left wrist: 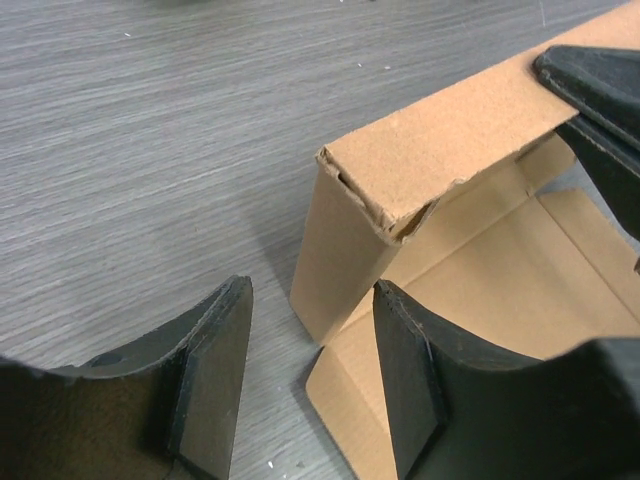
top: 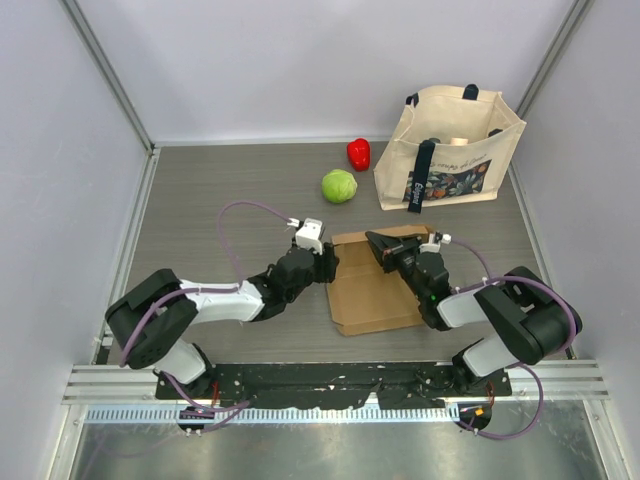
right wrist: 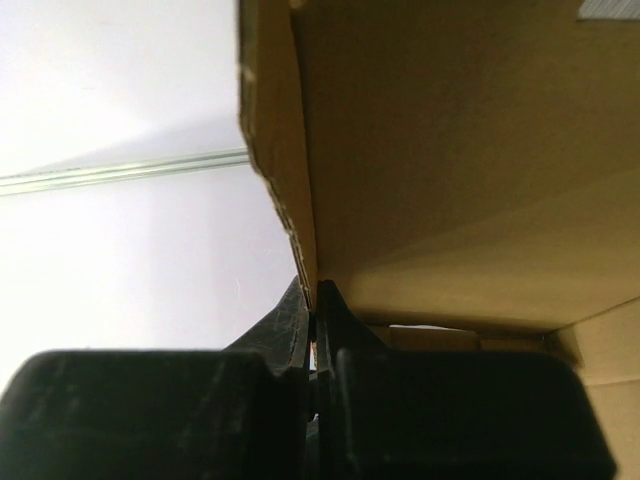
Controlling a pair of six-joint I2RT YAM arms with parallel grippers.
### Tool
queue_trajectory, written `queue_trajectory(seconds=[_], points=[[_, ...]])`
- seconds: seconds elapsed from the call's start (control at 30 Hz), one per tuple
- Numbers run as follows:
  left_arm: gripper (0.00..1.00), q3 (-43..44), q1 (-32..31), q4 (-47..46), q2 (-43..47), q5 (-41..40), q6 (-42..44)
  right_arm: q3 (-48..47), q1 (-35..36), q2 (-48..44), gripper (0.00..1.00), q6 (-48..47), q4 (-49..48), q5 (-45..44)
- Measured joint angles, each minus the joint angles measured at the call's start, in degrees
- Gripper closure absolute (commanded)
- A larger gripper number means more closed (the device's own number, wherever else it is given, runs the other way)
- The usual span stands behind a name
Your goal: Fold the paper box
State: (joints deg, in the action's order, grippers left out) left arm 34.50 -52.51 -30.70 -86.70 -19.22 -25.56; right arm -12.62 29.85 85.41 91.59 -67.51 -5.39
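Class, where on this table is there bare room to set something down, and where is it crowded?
Bare: the table left of cabbage and pepper; a patch right of the box, before the bag. Crowded: around the box, where left gripper and right gripper work.

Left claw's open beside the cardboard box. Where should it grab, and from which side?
Probably the upright left end of the raised wall of the brown corrugated cardboard mailer box, from the left: that thin standing edge faces the open left claw. The right claw pinches the same wall farther along.
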Motion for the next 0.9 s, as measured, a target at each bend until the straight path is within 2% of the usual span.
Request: queue_trajectory(seconds=[0.1, 0.2, 0.23, 0.4, 0.53, 0.73, 0.8, 0.9], points=[[0.53, 1.25, -0.28, -0.55, -1.66, -2.82, -0.68, -0.92, 0.26, -0.24, 0.99, 1.27, 2.08, -0.37], [0.62, 2.12, -0.92, -1.05, -2.84, -5.97, -0.96, -1.53, 0.59, -1.07, 0.99, 2.27, 4.44, -0.74], [0.68, 2.38, -1.20, -1.36, -3.26, -7.15, -1.01, -1.66, 0.61, -1.27, 0.99, 2.54, 4.96, -0.83], [0.81, 5.16, -3.52, -2.01, -6.62, -14.10, -0.20, -2.23, 1.14, -1.53, 0.99, 4.26, 6.45, -1.55], [1.00, 9.33, -5.99, 1.03, -10.25, -23.52, 0.61, -2.56, 1.99, -1.53, 0.99, 5.84, 7.19, -3.41], [1.00, 17.25, -9.27, 7.48, -16.94, -38.58, -0.81, -2.64, 5.33, -2.78, 0.99, 8.55, 9.44, -9.05], [1.00, 16.79, -9.68, 6.99, -17.00, -40.26, -0.87, -2.69, 6.80, -3.98, 0.99, 8.90, 11.04, -10.51], [1.00, 13.62, -9.79, 1.53, -16.26, -39.80, 1.18, -2.69, 7.82, -4.52, 0.99, 9.07, 11.74, -11.54]])
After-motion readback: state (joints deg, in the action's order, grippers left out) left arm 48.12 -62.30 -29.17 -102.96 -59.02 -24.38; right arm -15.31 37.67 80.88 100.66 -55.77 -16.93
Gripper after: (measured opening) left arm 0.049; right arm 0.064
